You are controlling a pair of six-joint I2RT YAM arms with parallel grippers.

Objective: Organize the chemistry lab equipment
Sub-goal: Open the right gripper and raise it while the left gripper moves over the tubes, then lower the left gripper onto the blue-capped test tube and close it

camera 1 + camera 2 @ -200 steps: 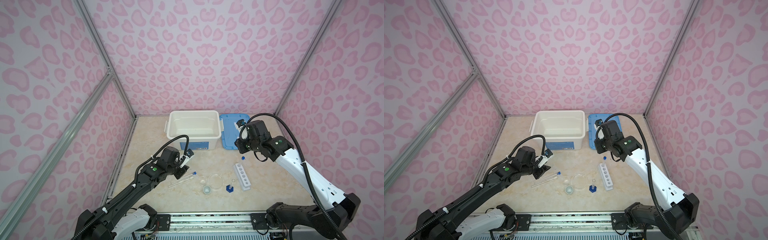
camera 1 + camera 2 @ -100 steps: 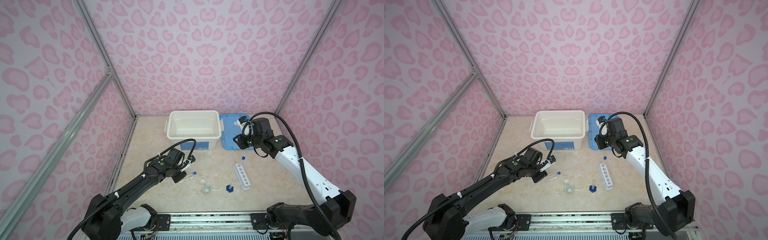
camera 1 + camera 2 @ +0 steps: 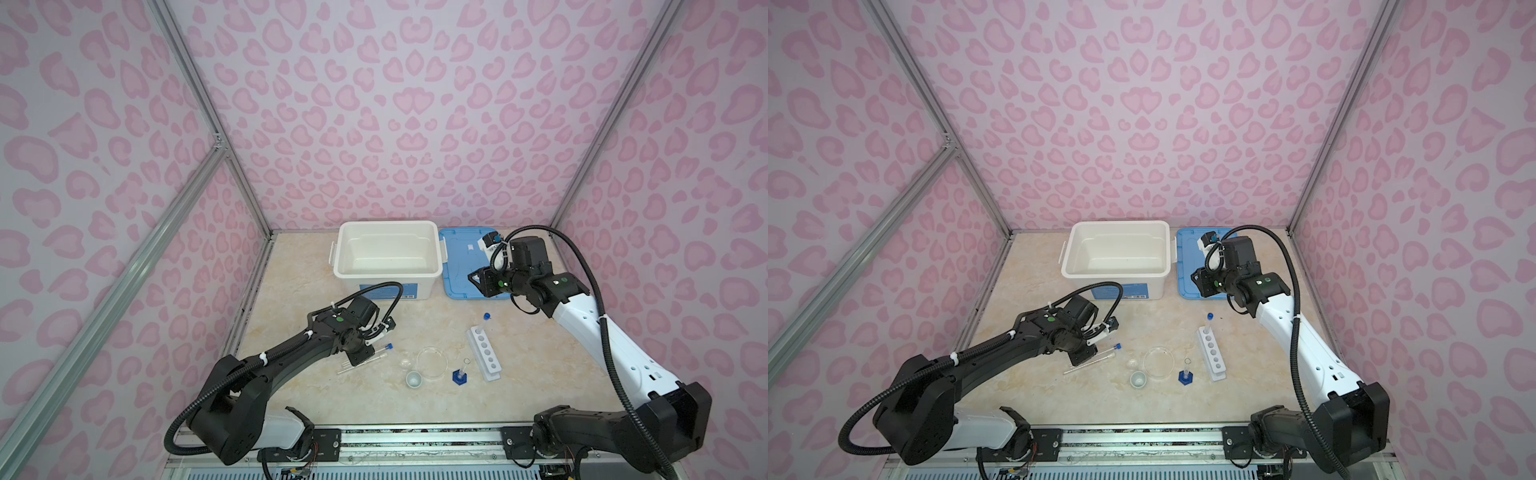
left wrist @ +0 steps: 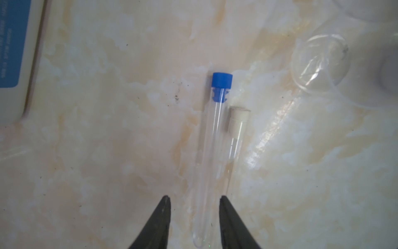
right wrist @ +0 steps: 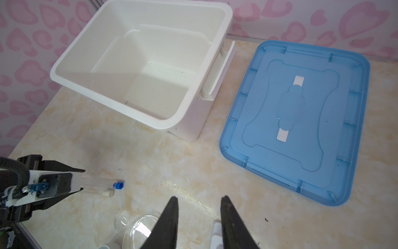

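Pink heart-patterned walls close in a beige marbled desk (image 3: 374, 407). You have three thin clear test tubes. Two lie side by side on the desk, a blue-capped clear test tube (image 4: 212, 140) and a white-stoppered clear test tube (image 4: 234, 146). Their long axes are parallel, with the capped ends turned to the right and a little toward the back wall in both top views and the closed ends toward your left tool (image 4: 193, 200). That tool's jaws stand apart, one on each side of the blue-capped tube's rounded end, not clamped on it.

The third tube (image 3: 484, 322), also blue-capped, stands upright in the far end hole of the single white six-hole rack (image 3: 486, 357), whose long axis runs roughly front to back. One clear round dish (image 3: 431, 362) lies left of the rack. One tiny white cup (image 3: 414, 379) sits just beside the dish's front edge. One small blue-based clear cylinder (image 3: 459, 374) stands between dish and rack.

Your right tool (image 5: 199, 200) hangs above the desk near the flat blue plastic lid (image 5: 301, 118), which lies beside the large white plastic bin (image 5: 191, 127). Its jaws are apart and empty.
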